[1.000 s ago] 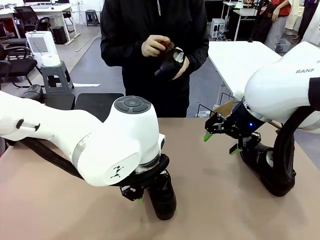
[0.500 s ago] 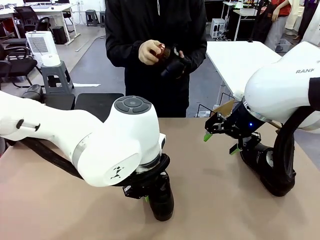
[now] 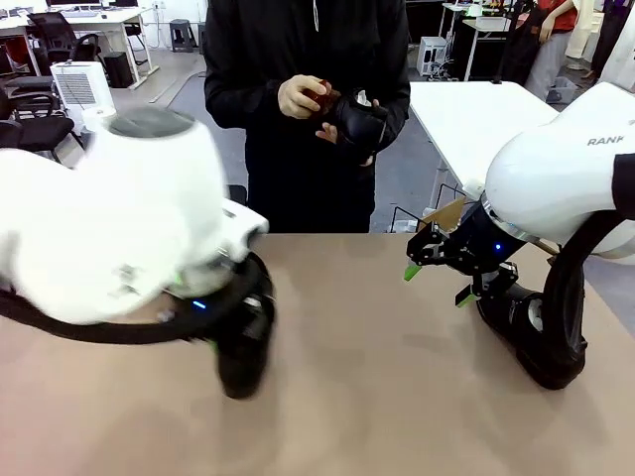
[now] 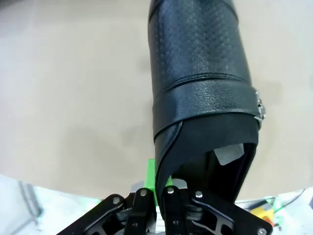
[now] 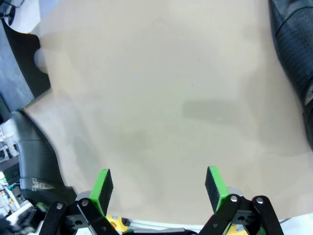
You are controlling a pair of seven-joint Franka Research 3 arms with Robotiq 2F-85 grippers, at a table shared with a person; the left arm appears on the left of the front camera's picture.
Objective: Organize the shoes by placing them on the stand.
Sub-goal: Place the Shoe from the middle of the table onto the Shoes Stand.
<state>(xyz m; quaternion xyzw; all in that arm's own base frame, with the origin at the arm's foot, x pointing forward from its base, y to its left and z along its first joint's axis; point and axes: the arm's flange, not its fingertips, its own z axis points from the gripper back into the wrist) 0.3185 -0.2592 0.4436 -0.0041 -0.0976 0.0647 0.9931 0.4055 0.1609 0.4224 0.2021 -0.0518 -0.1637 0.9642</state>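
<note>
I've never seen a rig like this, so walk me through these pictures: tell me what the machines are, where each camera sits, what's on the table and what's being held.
These are two white robot arms, a left arm and a right arm, at a tan table. Each ends in a black two-finger gripper with green pads. The front picture looks across the table at a person, who holds one black shoe. The other two pictures come from cameras on the arms' wrists, looking along the fingers. The left gripper is shut on the rim of a second shoe. The right gripper is open above bare table, holding nothing. A third shoe lies on the table beneath the right arm.
</note>
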